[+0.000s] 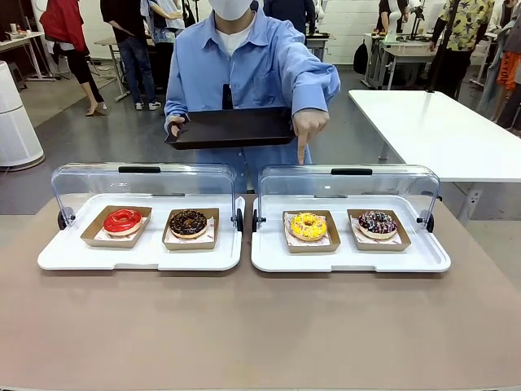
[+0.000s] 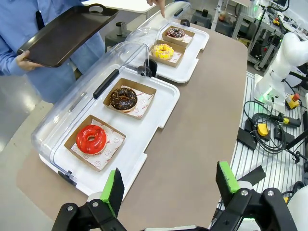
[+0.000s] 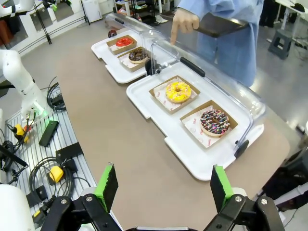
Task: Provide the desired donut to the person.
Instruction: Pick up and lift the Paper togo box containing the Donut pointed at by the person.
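In the front view, the person [image 1: 244,73] is standing at the far side of the desk [image 1: 244,326], just behind the yellow donut [image 1: 308,226]. Their pointing hand [image 1: 308,126] is hanging above and behind the yellow donut, with one finger aiming down at it. A black tray [image 1: 232,128] is being held up high behind the yellow donut, a bit to its left. The yellow donut is sitting in a brown paper box on a white tray [image 1: 350,259], with a clear lid [image 1: 346,183] standing open behind it. The sprinkle donut [image 1: 377,222] is lying just right of the yellow donut. The chocolate donut [image 1: 188,222] is lying to its left, and the red donut [image 1: 122,220] farther left.

In the left wrist view, the left end effector [image 2: 171,180] is hanging over the desk, well apart from the yellow donut [image 2: 162,51]. Its two fingers are standing wide apart and holding nothing. The red donut [image 2: 91,138] and the chocolate donut [image 2: 123,98] are lying between it and the yellow donut.

In the right wrist view, the right end effector [image 3: 163,185] is hanging over the desk, well apart from the yellow donut [image 3: 178,91]. Its fingers are spread wide, with nothing between them. The pointing hand [image 3: 183,22] is aiming down from beyond the yellow donut.
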`<control>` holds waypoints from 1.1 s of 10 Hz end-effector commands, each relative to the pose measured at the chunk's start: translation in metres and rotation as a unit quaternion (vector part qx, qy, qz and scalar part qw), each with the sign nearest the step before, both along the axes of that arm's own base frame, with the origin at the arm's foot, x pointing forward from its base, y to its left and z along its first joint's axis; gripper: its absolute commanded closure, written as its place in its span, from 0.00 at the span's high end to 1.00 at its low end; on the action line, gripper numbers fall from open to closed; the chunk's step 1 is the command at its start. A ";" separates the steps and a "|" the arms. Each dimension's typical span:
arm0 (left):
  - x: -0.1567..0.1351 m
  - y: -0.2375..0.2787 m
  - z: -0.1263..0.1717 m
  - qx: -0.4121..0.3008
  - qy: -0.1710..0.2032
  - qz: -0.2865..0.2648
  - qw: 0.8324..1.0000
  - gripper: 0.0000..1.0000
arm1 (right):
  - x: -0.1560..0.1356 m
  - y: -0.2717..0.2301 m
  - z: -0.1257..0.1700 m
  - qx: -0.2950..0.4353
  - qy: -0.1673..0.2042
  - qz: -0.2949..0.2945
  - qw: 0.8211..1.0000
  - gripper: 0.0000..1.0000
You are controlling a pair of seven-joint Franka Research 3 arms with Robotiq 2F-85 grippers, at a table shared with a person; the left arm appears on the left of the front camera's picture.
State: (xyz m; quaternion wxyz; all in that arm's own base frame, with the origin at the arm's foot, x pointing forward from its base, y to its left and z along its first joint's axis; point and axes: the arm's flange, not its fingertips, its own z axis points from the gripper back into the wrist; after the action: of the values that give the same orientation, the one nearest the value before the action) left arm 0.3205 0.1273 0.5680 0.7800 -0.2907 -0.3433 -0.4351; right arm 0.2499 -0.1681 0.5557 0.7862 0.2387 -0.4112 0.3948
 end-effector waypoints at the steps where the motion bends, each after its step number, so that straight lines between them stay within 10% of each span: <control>1: 0.000 0.000 0.000 0.000 0.000 0.000 1.000 1.00 | 0.001 0.000 0.000 0.004 -0.006 0.006 1.000 1.00; 11: 0.000 0.000 0.000 0.000 0.000 0.000 1.000 1.00 | 0.004 0.009 0.011 -0.025 0.010 0.011 1.000 1.00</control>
State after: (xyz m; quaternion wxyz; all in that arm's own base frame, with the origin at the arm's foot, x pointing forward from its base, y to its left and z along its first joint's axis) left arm 0.3205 0.1273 0.5680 0.7799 -0.2907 -0.3433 -0.4351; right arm 0.2511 -0.1641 0.5588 0.7870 0.2341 -0.4070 0.4002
